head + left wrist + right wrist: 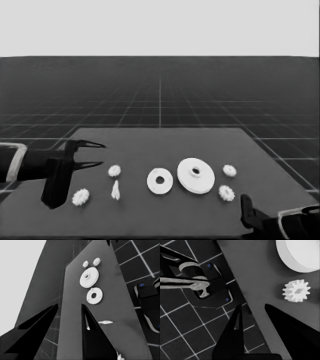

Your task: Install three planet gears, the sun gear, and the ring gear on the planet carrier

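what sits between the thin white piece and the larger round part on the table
The smaller flat white round part with a dark hole lies between the thin white pointed piece and the larger white raised-middle round part, apart from both; the head view shows it.

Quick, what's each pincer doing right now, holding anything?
Left pincer: open, empty, over the table's left end.
Right pincer: open, empty, parked at the near right corner.
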You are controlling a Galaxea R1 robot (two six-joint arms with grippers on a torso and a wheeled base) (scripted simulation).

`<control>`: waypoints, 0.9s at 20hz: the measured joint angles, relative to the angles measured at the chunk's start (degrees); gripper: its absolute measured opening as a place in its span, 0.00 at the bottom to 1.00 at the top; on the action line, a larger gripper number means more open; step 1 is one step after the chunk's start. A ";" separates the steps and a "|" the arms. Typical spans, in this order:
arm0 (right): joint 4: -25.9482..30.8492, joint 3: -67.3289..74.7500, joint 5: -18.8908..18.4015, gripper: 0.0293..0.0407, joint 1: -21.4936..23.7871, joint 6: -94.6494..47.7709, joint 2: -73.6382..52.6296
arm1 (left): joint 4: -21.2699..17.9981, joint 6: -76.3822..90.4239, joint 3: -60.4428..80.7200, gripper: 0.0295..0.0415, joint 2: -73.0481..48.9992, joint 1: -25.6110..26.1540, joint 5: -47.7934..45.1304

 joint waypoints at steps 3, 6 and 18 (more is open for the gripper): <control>1.51 0.90 0.45 0.38 -1.25 -0.07 0.26 | -1.48 -0.05 1.44 0.16 -0.08 1.65 1.02; 0.32 0.04 0.08 0.79 -0.50 -0.01 0.05 | 23.53 -55.46 -18.88 0.91 23.41 17.36 42.10; 0.03 -0.16 -0.01 0.81 -0.32 0.00 0.00 | -3.83 -70.40 -73.81 0.75 46.54 28.17 39.29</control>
